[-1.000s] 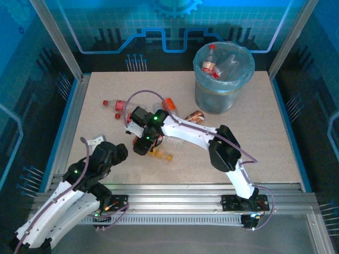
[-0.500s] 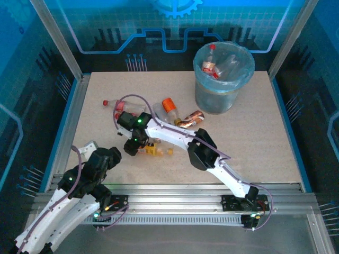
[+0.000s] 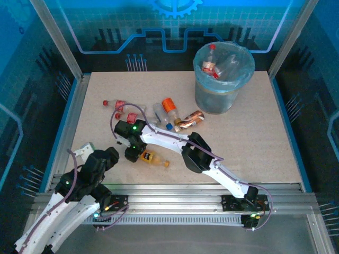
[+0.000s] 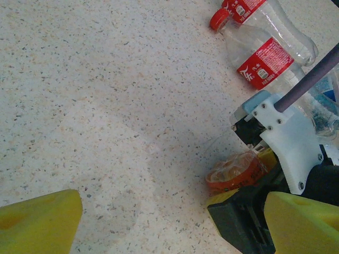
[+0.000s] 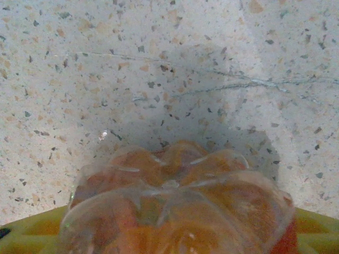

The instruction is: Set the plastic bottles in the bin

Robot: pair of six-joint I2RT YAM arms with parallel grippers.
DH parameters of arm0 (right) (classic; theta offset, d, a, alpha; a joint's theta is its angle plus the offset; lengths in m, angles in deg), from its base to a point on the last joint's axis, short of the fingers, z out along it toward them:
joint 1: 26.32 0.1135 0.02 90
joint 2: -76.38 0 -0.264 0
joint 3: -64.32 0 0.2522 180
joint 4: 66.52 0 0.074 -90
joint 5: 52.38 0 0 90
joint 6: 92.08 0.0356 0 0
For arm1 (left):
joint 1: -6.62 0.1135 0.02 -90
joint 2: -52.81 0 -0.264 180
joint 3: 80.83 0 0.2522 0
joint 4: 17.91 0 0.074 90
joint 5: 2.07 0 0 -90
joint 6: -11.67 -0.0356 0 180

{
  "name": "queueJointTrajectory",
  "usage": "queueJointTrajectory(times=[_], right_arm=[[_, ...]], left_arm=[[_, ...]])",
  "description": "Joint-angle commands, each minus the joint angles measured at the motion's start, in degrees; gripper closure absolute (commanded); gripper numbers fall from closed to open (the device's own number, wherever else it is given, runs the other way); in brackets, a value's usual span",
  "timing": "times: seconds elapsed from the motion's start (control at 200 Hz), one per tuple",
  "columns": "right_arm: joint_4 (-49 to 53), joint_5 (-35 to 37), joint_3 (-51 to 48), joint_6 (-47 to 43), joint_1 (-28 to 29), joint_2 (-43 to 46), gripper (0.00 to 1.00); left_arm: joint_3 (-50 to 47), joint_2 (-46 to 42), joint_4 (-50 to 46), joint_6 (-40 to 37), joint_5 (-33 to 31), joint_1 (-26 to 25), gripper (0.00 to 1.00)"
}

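right gripper (image 3: 132, 154) closing on base of orange bottle (image 3: 154, 158), bottle lying on table (image 3: 254, 143) left of centre, left gripper (image 4: 169, 217) spread wide nearby, loose bottles (image 3: 168, 107) behind, bin (image 3: 218, 101) far right corner, some bottles inside

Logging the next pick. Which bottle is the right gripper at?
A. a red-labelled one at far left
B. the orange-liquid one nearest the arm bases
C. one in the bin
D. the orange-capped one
B: the right gripper sits at the base end of the orange-liquid bottle, whose lobed base shows close up in the right wrist view.
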Motion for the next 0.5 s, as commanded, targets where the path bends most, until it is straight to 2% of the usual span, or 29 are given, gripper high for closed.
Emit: queueJointTrajectory(times=[0.0, 0.225, 0.495], right_arm=[[1.42, -0.85, 0.85, 0.76, 0.61, 2.86, 0.37], [0.19, -2.49, -0.08, 2.62, -0.03, 9.7, 0.42], [-7.93, -7.14, -9.26, 7.08, -2.66, 22.06, 0.44]], left_arm=[[0.63, -0.59, 0.08, -1.68, -1.98, 0.39, 0.1], [3.35, -0.68, 1.98, -5.82, -4.96, 0.39, 0.1], [9.17, -0.58, 6.05, -15.37, -11.71, 0.45, 0.1]])
